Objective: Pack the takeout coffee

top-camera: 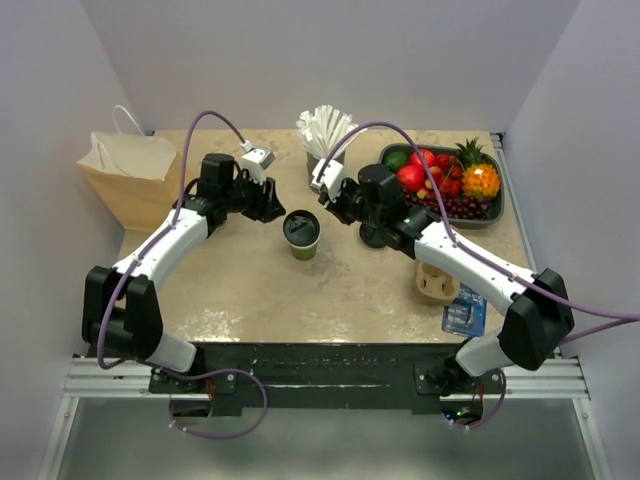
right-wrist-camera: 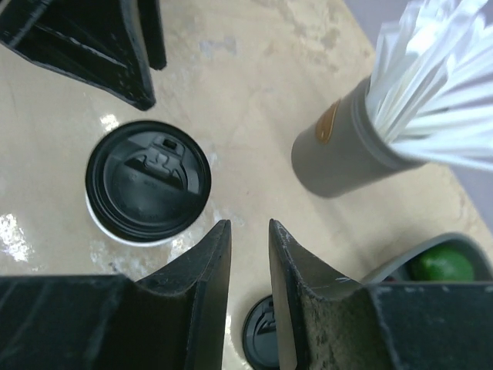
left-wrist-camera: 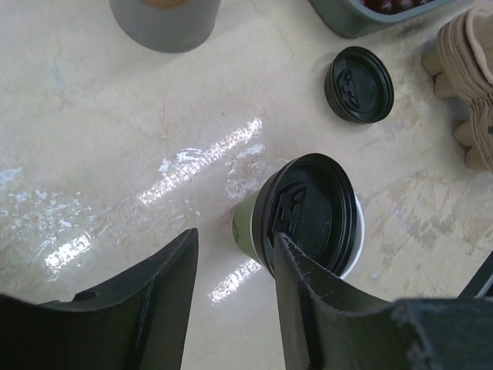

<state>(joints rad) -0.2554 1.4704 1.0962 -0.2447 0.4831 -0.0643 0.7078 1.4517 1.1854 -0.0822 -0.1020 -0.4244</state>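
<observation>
1. Find the coffee cup (top-camera: 301,236) upright near the middle of the worktop (top-camera: 230,290), a little towards the far edge, between the two grippers and held by neither.
2. Count as done: the lid (right-wrist-camera: 148,181) laid on the cup's rim, though off-centre and not yet seated.
3. Count as left, by the look of it, all the packing proper. Not yet in the cup carrier (top-camera: 437,280) towards the near right corner, nor in the paper bag (top-camera: 125,175) at the far left corner. No telling from here which one is meant.
4. On the left gripper (left-wrist-camera: 236,247), fingers spread with nothing between them. One finger close against the cup's side, possibly touching, though hard to judge from the wrist view.
5. On the right gripper (right-wrist-camera: 249,231), fingers drawn near together with a slim gap, pinching nothing, hanging just beside the cup.
6. Materials:
   - Green paper wall with a cream band at the top.
   - Glossy black plastic on the round lid, moulded with a raised sip spout.
   - A spare lid (left-wrist-camera: 359,85) of the same kind, flat on the worktop well apart.
   - Pale, stone-patterned, shiny top with streaks of glare.
   - Ribbed tan pulp for the carrier and plain brown paper for the bag.
</observation>
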